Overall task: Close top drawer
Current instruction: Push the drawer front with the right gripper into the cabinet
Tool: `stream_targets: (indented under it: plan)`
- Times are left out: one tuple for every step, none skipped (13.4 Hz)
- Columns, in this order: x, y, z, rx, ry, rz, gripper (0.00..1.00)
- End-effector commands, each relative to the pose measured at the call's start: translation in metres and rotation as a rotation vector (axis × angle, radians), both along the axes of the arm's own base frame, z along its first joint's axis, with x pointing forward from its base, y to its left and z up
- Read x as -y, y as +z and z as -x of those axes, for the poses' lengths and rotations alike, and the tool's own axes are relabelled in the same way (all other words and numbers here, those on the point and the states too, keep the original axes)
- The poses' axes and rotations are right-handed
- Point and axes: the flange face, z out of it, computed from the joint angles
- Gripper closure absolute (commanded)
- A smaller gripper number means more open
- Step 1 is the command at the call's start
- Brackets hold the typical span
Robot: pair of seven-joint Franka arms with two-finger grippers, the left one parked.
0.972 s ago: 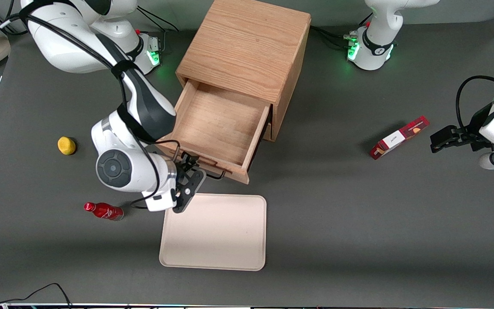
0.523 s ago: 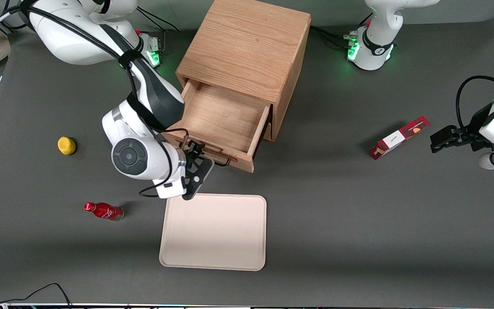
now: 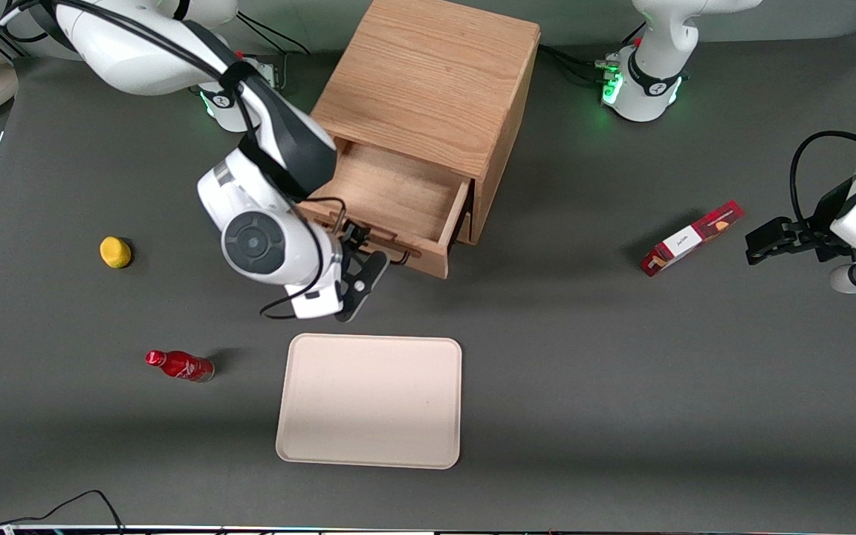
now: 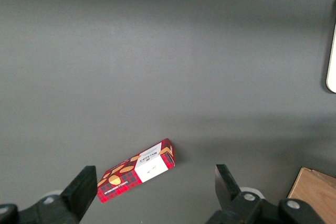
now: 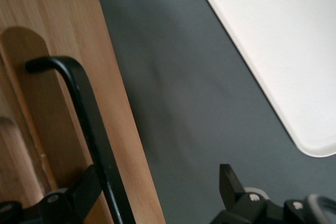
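Pressing against the front panel of the light oak top drawer (image 3: 398, 212), the hand (image 3: 357, 256) is sitting open, gripping nothing, one finger beside the black wire handle (image 5: 86, 129). The drawer is projecting partly from the oak cabinet (image 3: 435, 82); closure lies straight inward.

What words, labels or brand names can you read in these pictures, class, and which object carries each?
Red snack box: white label bears print, too blurred to read.
Red bottle: no legible label.
Top drawer, cream tray, yellow object: no text.
Gripper, at the drawer's black handle: no markings readable.
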Motion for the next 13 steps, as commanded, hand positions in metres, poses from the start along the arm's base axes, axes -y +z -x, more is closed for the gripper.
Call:
stream_targets:
  plan:
    - [-0.013,0.005,0.026,-0.001,-0.024,0.039,0.0]
    - [-0.015,0.007,0.03,0.0,-0.023,0.042,0.0]
    - [-0.019,0.004,0.037,-0.009,-0.011,0.045,0.0]
    - [-0.021,0.004,0.042,-0.01,-0.006,0.05,0.0]
    - [-0.026,0.006,0.049,-0.012,-0.014,0.057,0.0]
    - [-0.028,0.006,0.054,-0.019,-0.021,0.062,0.0]
    - [-0.03,0.004,0.06,-0.024,-0.02,0.069,0.0]
    - [-0.031,0.004,0.062,-0.024,-0.026,0.075,0.0]
    - [-0.031,0.005,0.064,-0.027,-0.024,0.079,0.0]
    - [-0.03,0.004,0.069,-0.029,-0.022,0.088,0.0]
    - [-0.031,0.004,0.076,-0.031,-0.014,0.094,0.0]
    - [-0.032,0.006,0.082,-0.029,-0.009,0.101,0.0]
    - [-0.036,0.005,0.093,-0.033,0.009,0.108,0.0]
